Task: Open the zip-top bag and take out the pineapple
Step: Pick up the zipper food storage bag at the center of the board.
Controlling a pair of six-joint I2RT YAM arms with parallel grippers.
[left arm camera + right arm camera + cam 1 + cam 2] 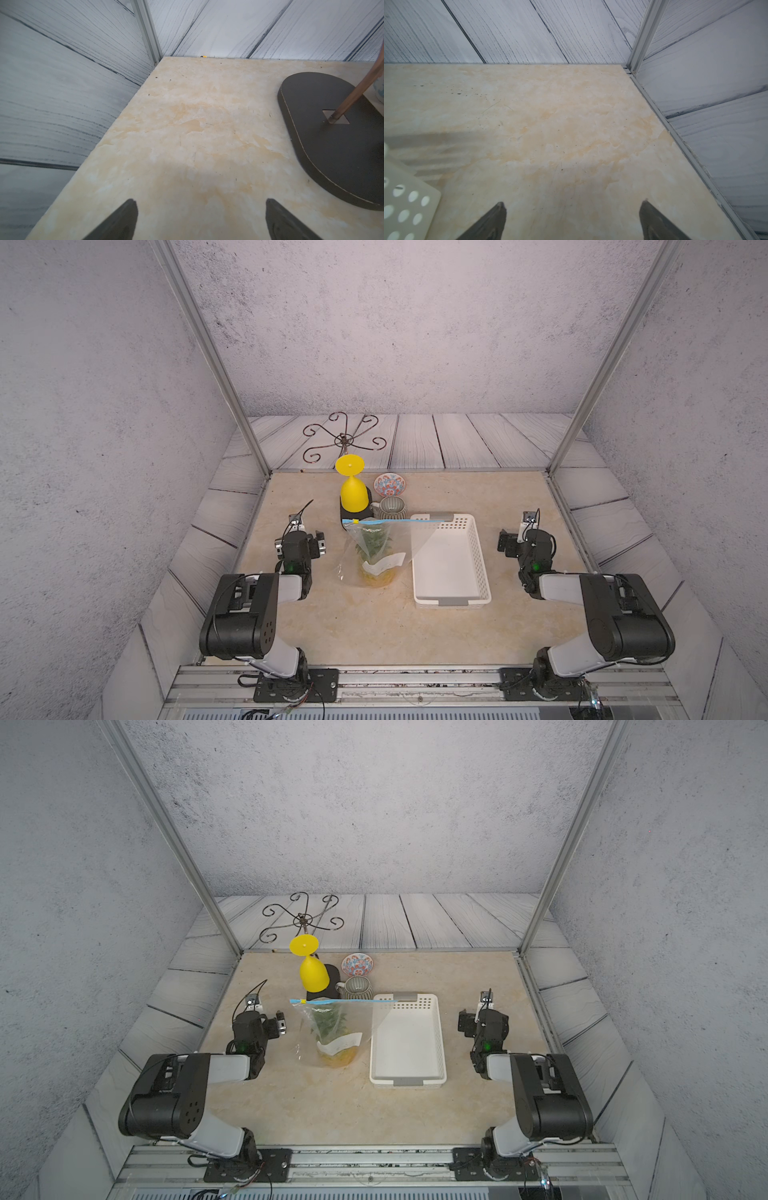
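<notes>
At mid-bench we note the zip-top bag standing upright, zip strip uppermost, just beside the white basket. The pineapple sits inside the bag, crown up. Left jaws and right jaws are spread wide, holding nothing, both well apart from the bag.

We see a clear, crinkly plastic zip-top bag, glossy, with a white paper-like label. The white perforated plastic basket looks smooth and matt. The upturned yellow goblet is smooth plastic. The cream marble-patterned table looks dull and lightly speckled, and the black oval base is matt, faintly grainy.
</notes>
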